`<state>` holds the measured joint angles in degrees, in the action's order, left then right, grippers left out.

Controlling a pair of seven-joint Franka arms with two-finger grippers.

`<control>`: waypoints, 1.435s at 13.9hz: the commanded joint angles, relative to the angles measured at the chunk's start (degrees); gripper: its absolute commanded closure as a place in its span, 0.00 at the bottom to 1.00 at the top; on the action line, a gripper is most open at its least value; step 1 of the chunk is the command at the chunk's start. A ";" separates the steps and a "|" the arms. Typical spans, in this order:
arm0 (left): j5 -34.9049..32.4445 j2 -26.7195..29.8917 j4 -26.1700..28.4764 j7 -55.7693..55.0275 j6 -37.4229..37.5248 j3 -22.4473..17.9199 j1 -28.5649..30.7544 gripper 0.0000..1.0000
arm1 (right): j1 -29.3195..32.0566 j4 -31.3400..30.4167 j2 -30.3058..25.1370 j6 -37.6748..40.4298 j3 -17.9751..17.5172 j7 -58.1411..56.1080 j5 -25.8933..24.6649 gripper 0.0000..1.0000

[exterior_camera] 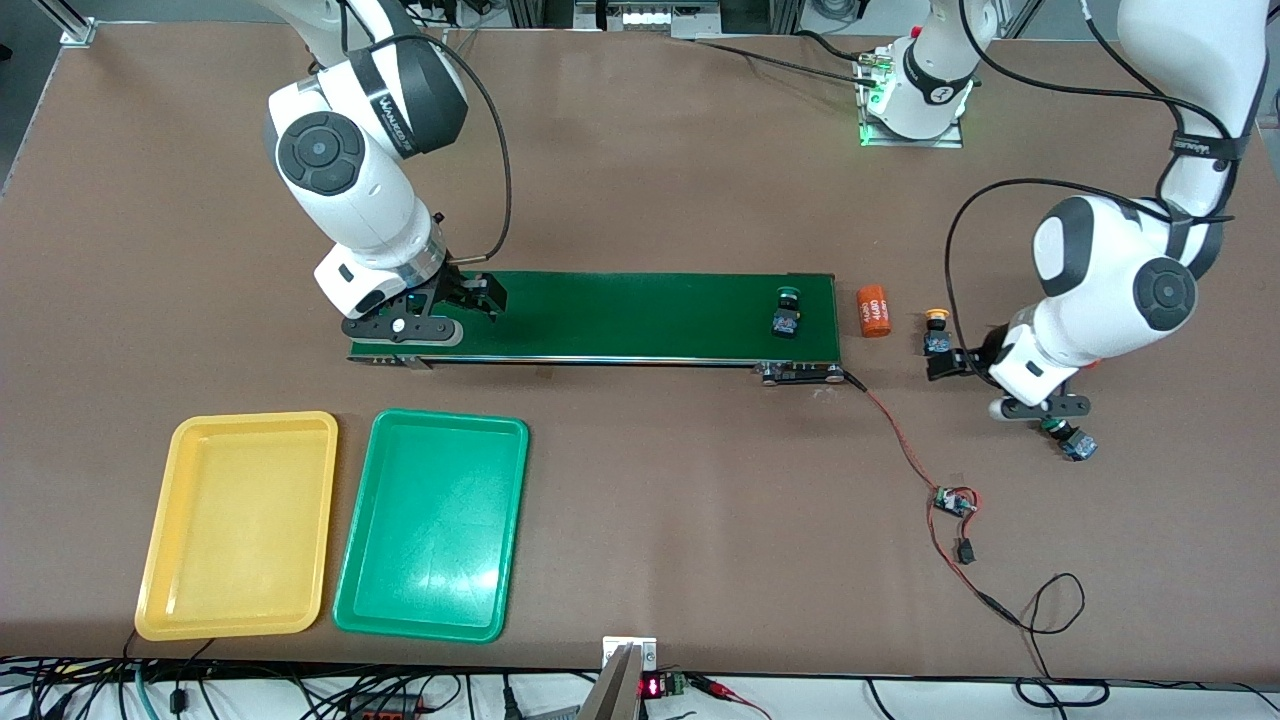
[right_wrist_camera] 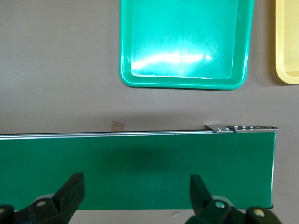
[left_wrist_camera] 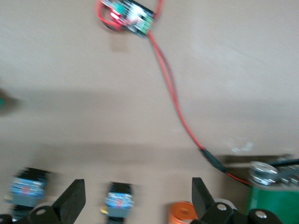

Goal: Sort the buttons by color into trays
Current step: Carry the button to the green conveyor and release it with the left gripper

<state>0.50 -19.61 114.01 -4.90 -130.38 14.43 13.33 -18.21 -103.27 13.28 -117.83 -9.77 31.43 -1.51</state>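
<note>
A green-capped button (exterior_camera: 787, 312) lies on the conveyor belt (exterior_camera: 620, 315) at the left arm's end. On the table past that end, a yellow-capped button (exterior_camera: 937, 330) stands beside an orange cylinder (exterior_camera: 873, 310). My left gripper (exterior_camera: 948, 360) hangs open just over this button (left_wrist_camera: 119, 199), which shows between the spread fingers (left_wrist_camera: 72, 203), untouched. Another button (left_wrist_camera: 28, 189) lies beside it. A second green button (exterior_camera: 1070, 440) lies by the left arm's hand. My right gripper (exterior_camera: 478, 296) is open and holds nothing over the belt's other end (right_wrist_camera: 140, 168). The yellow tray (exterior_camera: 240, 525) and green tray (exterior_camera: 432, 525) hold nothing.
A red wire (exterior_camera: 900, 430) runs from the conveyor's end to a small circuit board (exterior_camera: 955, 500), with more cable trailing toward the front camera. The same board (left_wrist_camera: 128, 16) shows in the left wrist view. The trays (right_wrist_camera: 182, 42) lie nearer the front camera than the belt.
</note>
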 commanded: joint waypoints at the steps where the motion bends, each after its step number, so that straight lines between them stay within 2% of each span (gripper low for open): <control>1: -8.12 -3.32 -5.54 -0.03 0.39 -1.24 2.73 0.00 | 0.20 -1.14 -0.45 -1.26 -0.34 3.27 -0.68 0.00; 3: -9.29 -6.21 -8.43 -0.37 0.30 -1.33 4.41 0.00 | 0.02 -3.15 -1.06 -2.49 -0.34 3.46 -0.68 0.00; 5: -9.47 -11.74 -14.49 0.06 0.30 -1.24 7.92 0.00 | 0.28 -8.58 -3.60 -6.25 -1.04 3.46 -0.68 0.00; 7: -9.30 -14.48 -17.24 0.15 0.30 -1.24 10.48 0.00 | 0.29 -14.39 -6.59 -10.39 -1.22 3.72 -0.68 0.00; 8: -9.29 -15.71 -17.85 0.24 -1.00 -1.24 11.27 0.00 | 0.37 -17.11 -7.99 -12.76 -2.09 5.12 -0.68 0.00; 11: -9.47 -16.42 -17.68 0.06 -6.81 -1.24 12.94 0.00 | 3.27 -22.58 -10.55 -16.64 -8.06 9.34 -0.68 0.00; 15: -9.29 -20.55 -17.77 -0.81 -12.18 -1.33 14.52 0.00 | 3.80 -23.29 -10.65 -17.78 -12.73 15.76 -0.77 0.00; 20: -9.11 -21.87 -17.95 -0.99 -12.35 -1.33 14.62 0.00 | 3.19 -23.03 -5.99 -20.42 -13.17 15.59 -3.93 0.00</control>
<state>-7.71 -40.67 97.49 -5.11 -142.78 12.46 27.60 -15.90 -125.96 5.34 -136.24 -21.80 45.87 -3.59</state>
